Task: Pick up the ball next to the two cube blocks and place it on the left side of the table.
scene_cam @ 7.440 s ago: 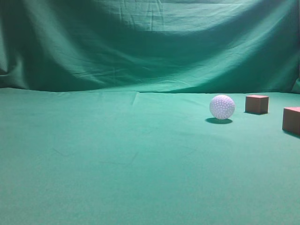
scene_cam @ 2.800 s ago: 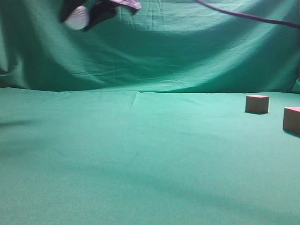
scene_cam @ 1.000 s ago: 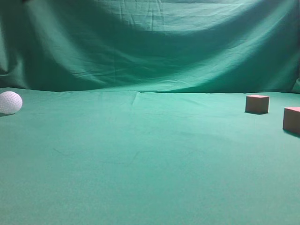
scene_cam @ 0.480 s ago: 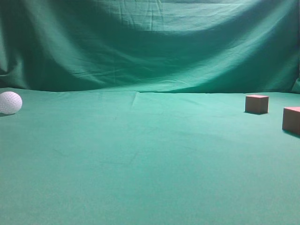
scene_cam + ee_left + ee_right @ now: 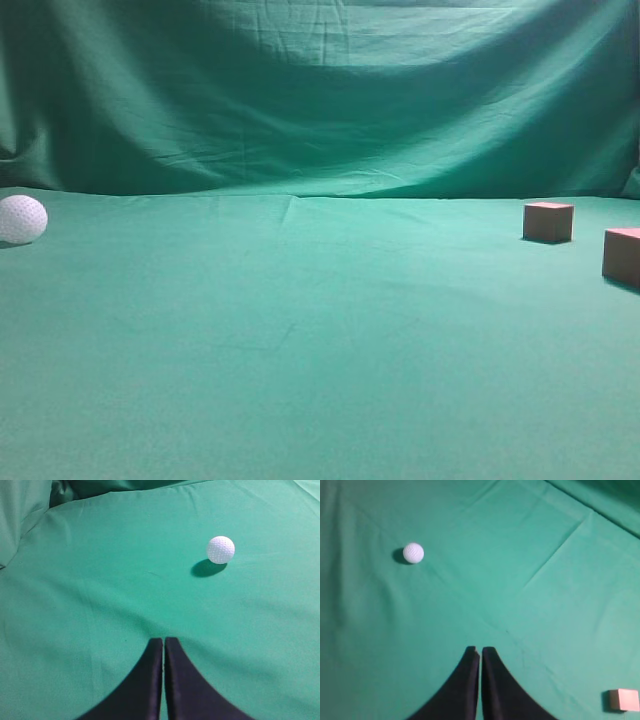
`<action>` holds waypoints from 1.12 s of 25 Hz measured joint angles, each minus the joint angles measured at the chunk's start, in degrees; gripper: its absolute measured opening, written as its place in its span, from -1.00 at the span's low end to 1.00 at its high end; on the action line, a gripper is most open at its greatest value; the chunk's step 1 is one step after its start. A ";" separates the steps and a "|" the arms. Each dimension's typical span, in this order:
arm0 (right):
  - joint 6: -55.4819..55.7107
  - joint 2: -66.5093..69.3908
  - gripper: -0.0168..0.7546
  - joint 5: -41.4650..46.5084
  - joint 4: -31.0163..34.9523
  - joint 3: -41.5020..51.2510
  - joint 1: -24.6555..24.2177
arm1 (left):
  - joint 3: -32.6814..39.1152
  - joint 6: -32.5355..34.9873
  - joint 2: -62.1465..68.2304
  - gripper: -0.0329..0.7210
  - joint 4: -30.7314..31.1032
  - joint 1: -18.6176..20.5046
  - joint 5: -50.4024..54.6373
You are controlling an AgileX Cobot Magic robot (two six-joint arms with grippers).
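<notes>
The white dimpled ball [image 5: 21, 219] rests on the green table [image 5: 300, 340] at the far left of the exterior view. It also shows in the left wrist view [image 5: 220, 549] and in the right wrist view [image 5: 413, 552]. The two reddish-brown cube blocks [image 5: 548, 221] [image 5: 622, 256] stand at the far right; one cube block shows in the right wrist view [image 5: 624, 699]. My left gripper [image 5: 164, 641] is shut and empty, well short of the ball. My right gripper [image 5: 480, 650] is shut and empty above bare cloth. Neither gripper shows in the exterior view.
A creased green cloth backdrop [image 5: 320, 100] rises behind the table. Folds of cloth lie at the top left of the left wrist view [image 5: 25, 515].
The ball, earlier next to the cubes, then carried high at the upper left, now lies still at the far left. Nothing on the table has moved in the last second.
</notes>
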 joint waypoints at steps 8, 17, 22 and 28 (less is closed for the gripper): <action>2.81 -15.60 -0.96 -7.80 0.21 26.74 0.00 | 0.00 0.00 0.00 -0.91 0.00 0.00 0.00; 6.10 -31.63 -0.96 -12.30 -6.62 39.68 0.00 | 0.00 0.00 0.00 -0.91 0.00 0.00 0.00; 12.78 -43.54 -0.96 -16.83 -11.99 48.25 -2.34 | 0.00 0.00 0.00 -0.91 0.00 0.00 0.00; 13.57 -55.87 -0.96 -28.55 -12.39 61.83 -14.69 | 0.00 0.00 0.00 -0.91 0.00 0.00 0.00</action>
